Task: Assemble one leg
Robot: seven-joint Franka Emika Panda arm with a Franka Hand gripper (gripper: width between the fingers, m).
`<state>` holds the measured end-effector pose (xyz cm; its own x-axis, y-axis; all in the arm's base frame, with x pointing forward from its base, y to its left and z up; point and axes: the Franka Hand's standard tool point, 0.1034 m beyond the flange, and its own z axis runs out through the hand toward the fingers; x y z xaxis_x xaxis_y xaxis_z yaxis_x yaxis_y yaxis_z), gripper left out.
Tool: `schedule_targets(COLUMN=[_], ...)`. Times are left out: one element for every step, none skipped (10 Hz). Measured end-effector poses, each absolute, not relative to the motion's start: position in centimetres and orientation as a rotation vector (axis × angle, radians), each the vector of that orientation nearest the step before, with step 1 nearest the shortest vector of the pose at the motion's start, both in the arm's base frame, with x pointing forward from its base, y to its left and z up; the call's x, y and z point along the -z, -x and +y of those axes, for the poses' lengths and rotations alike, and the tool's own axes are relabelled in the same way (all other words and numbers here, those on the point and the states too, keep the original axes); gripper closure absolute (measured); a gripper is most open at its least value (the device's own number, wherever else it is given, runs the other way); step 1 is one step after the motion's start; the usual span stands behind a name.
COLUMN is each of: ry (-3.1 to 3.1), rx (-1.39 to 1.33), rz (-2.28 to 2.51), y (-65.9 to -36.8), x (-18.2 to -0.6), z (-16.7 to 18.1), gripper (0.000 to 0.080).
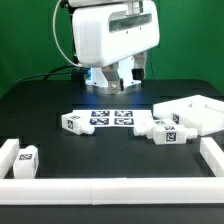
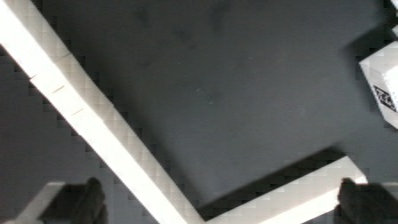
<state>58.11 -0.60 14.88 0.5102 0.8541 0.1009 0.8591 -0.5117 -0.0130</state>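
Observation:
Several small white legs with tag stickers lie on the black table. One leg [image 1: 72,122] lies at the exterior view's left of the marker board [image 1: 110,116]. Two legs [image 1: 166,131] lie together at its right, and one more leg [image 1: 28,160] sits by the left rail. My gripper [image 1: 120,82] hangs above the table in front of the marker board, open and empty. In the wrist view my gripper [image 2: 210,205] shows two dark fingertips [image 2: 71,200] far apart with nothing between them. A white tagged part [image 2: 382,88] shows at that view's edge; I cannot tell which part it is.
The large white square panel [image 1: 197,112] lies at the exterior view's right. The long white border rail [image 1: 110,188] runs along the front and up both sides. It also shows in the wrist view [image 2: 80,110] as a slanted white strip.

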Motion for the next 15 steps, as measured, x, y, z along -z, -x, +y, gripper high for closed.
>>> schedule_targets(ry=[2.676,2.676,2.677,2.677,2.677,2.677,2.680,2.679,2.686,2.695,2.701,2.714,2.714,2.715,2.714], rx=[0.126,0.126,0.125,0.124,0.123,0.123,0.123,0.123,0.112,0.127,0.141,0.148,0.145,0.148,0.146], rz=[-1.520,-1.520,-1.520,-1.520,-1.520,-1.519,-1.516,-1.527,-1.511,-1.509,-1.513,-1.502,-1.499,-1.500,-1.499], y=[-58.1,-58.1,-58.1,-58.1,-58.1,-58.1,-58.1,-58.0,-57.6,-57.5,-57.4,-57.0,-57.1,-57.1,-57.1], x=[-14.9,-14.9,-14.9,-14.8,-14.8,-14.8,-14.8,-14.8,-14.0,-12.7,-11.6,-10.8,-11.1,-11.1,-11.0], z=[-0.6,-0.6,-0.6,-0.6,-0.6,-0.6,-0.8,-1.6,-2.2,-2.2,-2.3,-2.9,-2.8,-2.8,-2.8], gripper=[0.0150,0.0150,0.0150,0.0150,0.0150,0.0150,0.0150,0.0150,0.0150,0.0150,0.0150,0.0150,0.0150,0.0150,0.0150])
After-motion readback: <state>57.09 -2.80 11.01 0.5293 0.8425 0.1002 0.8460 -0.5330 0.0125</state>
